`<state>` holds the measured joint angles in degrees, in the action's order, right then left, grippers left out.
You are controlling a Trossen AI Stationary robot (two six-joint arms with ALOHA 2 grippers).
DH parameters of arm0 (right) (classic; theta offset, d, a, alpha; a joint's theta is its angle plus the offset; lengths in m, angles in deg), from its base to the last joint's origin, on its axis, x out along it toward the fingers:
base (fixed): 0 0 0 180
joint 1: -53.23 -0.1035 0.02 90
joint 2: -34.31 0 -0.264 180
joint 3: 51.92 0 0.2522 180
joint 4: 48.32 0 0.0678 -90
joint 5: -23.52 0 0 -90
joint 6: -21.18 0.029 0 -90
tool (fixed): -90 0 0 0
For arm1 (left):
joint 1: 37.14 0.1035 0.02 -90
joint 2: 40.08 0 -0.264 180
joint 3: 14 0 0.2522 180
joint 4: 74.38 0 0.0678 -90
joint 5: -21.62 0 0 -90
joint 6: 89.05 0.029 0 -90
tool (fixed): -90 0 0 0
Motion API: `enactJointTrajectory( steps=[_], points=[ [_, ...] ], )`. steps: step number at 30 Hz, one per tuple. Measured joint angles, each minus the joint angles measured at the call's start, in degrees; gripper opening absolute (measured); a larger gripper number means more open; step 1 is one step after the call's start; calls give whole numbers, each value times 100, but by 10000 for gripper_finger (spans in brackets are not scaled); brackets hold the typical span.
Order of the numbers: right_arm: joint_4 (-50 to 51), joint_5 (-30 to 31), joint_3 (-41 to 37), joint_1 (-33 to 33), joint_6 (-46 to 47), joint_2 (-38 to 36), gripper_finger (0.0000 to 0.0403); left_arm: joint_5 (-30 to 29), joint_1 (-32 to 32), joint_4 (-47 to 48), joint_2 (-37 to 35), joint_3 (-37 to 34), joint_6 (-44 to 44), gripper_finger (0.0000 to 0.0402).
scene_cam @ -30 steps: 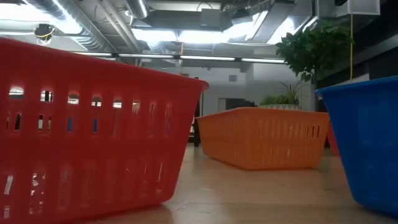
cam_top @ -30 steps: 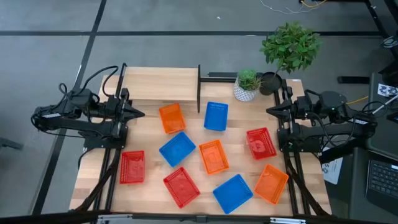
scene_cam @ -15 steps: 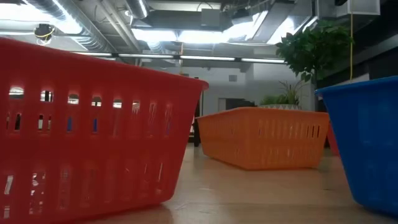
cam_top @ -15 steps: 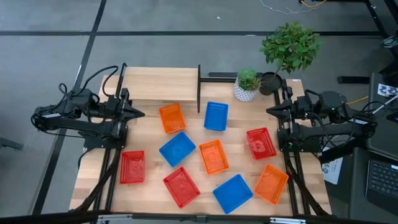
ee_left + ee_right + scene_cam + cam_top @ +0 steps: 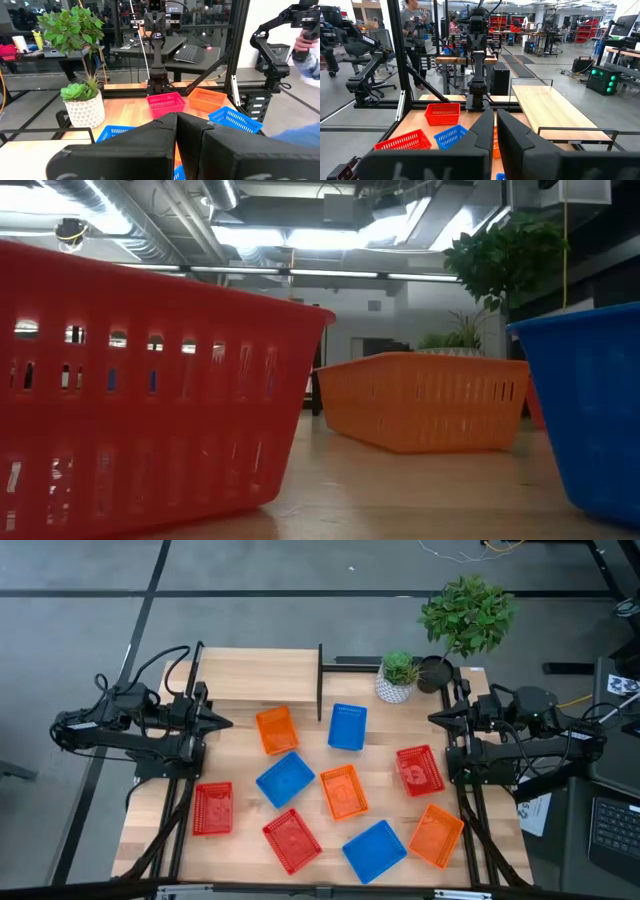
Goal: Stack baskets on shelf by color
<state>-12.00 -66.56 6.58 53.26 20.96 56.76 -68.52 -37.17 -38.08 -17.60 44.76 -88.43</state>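
Crowding the wooden tabletop (image 5: 240, 825) — nine baskets (image 5: 344, 790), shelf (image 5: 262, 675) bare.

Nine baskets (image 5: 343, 790) lie scattered, unstacked, before the bare shelf (image 5: 260, 675).

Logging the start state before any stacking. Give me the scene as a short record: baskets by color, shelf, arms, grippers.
orange baskets: three, loose on the table
red baskets: three, loose on the table
blue baskets: three, loose on the table
shelf: bare, far edge of the table
left gripper: shut, at the table's left side, holds nothing
right gripper: shut, at the right side, holds nothing
plant pot: beside the shelf
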Motion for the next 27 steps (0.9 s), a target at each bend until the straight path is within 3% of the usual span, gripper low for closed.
enactJointTrajectory(
  steps=[5, 12, 27],
  points=[
    [-1, 0, 0, 0, 37, 1, 23, -140, 0, -4, 0, 0, 179, 0],
    [-146, -2, -1, 0, 893, 2, 23, -225, 0, -158, -1, 0, 269, 0],
    [-1126, -4, -1, 0, 591, 109, 23, -302, 0, -215, -15, 7, 256, 3]
  ],
)
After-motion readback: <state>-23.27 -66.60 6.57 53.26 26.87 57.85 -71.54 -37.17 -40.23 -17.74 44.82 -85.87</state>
